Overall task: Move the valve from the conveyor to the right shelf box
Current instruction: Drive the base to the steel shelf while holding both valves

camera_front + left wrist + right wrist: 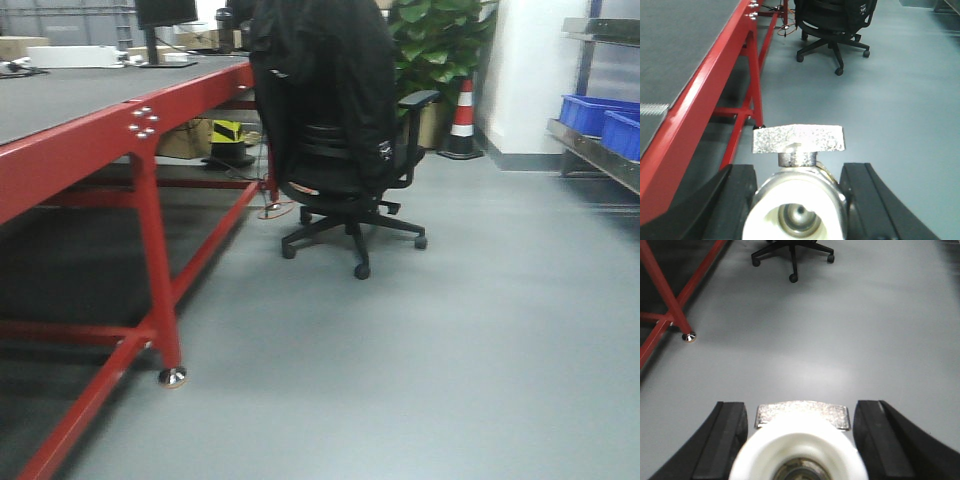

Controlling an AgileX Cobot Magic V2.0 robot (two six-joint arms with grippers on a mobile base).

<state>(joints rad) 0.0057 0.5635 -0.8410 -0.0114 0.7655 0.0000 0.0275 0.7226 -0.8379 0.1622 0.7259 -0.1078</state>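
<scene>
My left gripper [799,171] is shut on a silver valve [798,140] with a flat T-handle and a white end. It is held in the air above the grey floor, beside the conveyor [675,45]. My right gripper [800,407] is shut on a second valve [796,447] of the same kind, also above the floor. The conveyor [70,95] is a dark grey belt on a red frame at the left of the front view. The right shelf [592,152] holds two blue boxes [590,112] at the far right edge. Neither gripper shows in the front view.
A black office chair [340,150] draped with a dark jacket stands ahead, next to the conveyor's corner. A potted plant [435,40] and a traffic cone [462,122] stand behind it. The red conveyor leg [160,280] reaches the floor at the left. Grey floor [480,330] lies between chair and shelf.
</scene>
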